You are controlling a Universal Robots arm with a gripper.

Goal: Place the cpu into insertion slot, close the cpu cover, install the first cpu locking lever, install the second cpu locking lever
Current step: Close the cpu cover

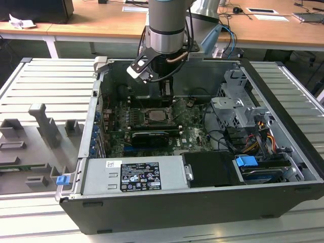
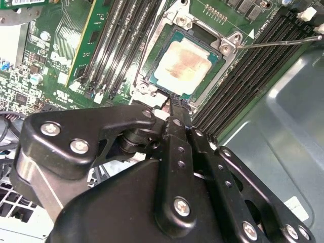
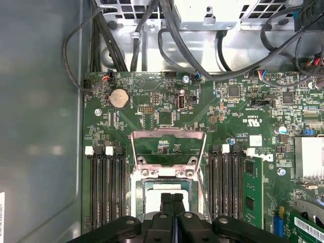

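Observation:
The cpu (image 2: pixel 185 63), a pale silvery-beige square chip, lies flat in the black-rimmed insertion slot (image 2: pixel 152 76) on the green motherboard. The same cpu (image 3: pixel 158 191) shows just past my fingertips in the first wrist view. The cpu cover (image 3: pixel 168 135), a thin grey metal frame, is swung open and stands beyond the slot, so the board shows through its window. A thin metal locking lever (image 2: pixel 283 41) sticks out sideways from one corner of the slot. My gripper (image 2: pixel 172 107) is shut with nothing between its fingers, and its tips hang right at the slot's edge. In the exterior view the gripper (image 1: pixel 164 95) reaches down into the case.
Long black memory slots (image 3: pixel 106 187) flank the socket on both sides. Black cables (image 3: pixel 167 35) loop along the case wall past the board. The open computer case (image 1: pixel 283 152) holds a drive cage (image 1: pixel 238 109) and a power supply (image 1: pixel 134 174). Grey fixtures (image 1: pixel 45 126) stand at the exterior view's left.

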